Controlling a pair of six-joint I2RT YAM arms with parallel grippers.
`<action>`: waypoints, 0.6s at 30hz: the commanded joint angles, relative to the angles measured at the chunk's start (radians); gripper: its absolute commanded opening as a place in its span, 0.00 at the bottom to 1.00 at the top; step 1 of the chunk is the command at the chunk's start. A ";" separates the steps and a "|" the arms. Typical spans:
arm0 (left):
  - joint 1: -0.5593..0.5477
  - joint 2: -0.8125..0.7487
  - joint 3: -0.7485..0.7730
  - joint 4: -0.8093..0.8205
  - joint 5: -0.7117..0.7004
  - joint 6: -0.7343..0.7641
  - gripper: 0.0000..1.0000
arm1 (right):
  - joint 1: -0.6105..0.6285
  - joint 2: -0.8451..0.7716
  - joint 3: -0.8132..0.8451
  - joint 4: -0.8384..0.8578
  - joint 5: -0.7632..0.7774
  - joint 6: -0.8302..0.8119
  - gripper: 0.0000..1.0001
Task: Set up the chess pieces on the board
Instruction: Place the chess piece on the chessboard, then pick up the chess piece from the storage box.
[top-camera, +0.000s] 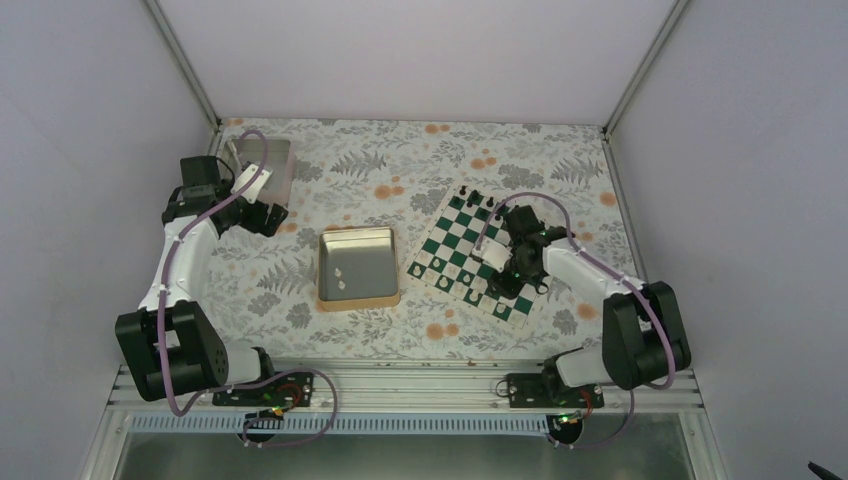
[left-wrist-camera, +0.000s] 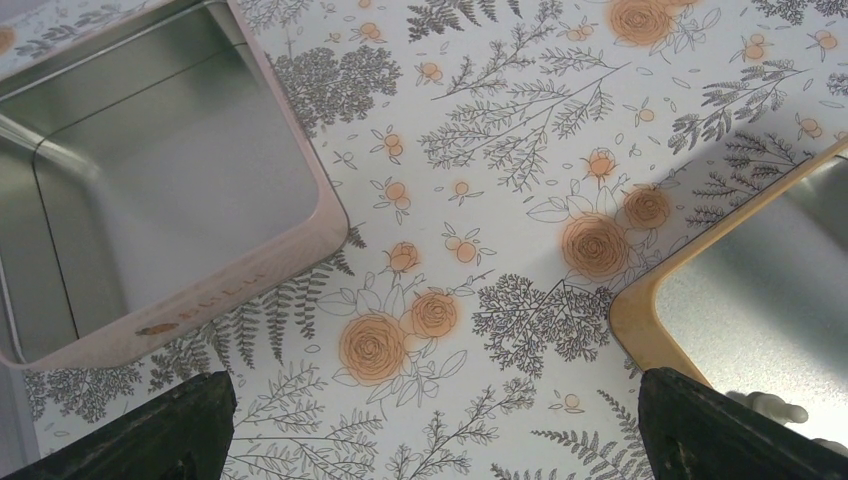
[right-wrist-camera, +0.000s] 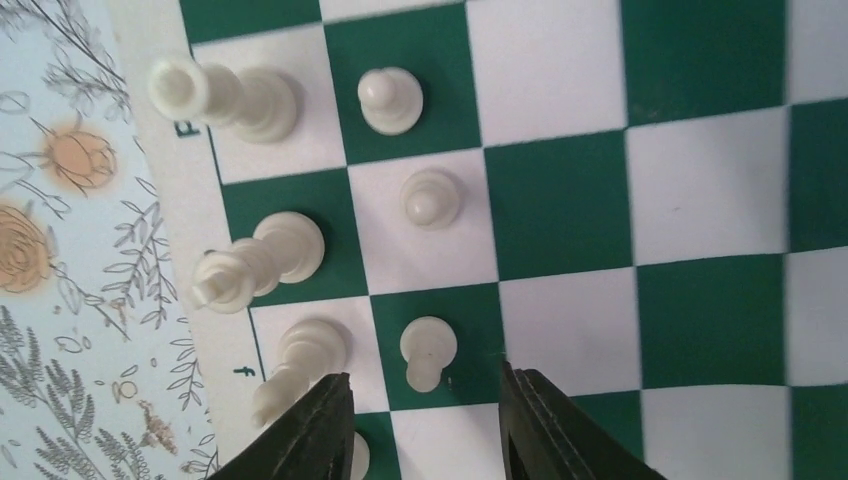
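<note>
Right fingers (right-wrist-camera: 310, 435) stand partly open above the board (right-wrist-camera: 560, 200), straddling an upright white pawn (right-wrist-camera: 428, 350) on a green square, with a gap on either side and nothing gripped. More cream chess pieces (right-wrist-camera: 262, 258) stand beside it in two rows along the board's near edge. The board lies on the right of the floral bench (left-wrist-camera: 500, 150), just beside a gold-rimmed tin (top-camera: 359, 302) holding a few pale pieces. Left fingers (left-wrist-camera: 150, 435) gape wide and empty above the bench, between a pink tray (left-wrist-camera: 300, 240) and the tin.
</note>
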 joint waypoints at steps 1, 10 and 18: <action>0.003 -0.004 0.025 -0.002 0.032 0.018 1.00 | -0.008 -0.055 0.068 -0.059 -0.019 -0.016 0.41; 0.003 -0.010 0.028 -0.002 0.029 0.014 1.00 | 0.093 0.007 0.395 -0.171 0.001 -0.009 0.42; 0.003 -0.028 0.021 0.007 0.022 0.010 1.00 | 0.414 0.343 0.791 -0.203 -0.017 0.036 0.39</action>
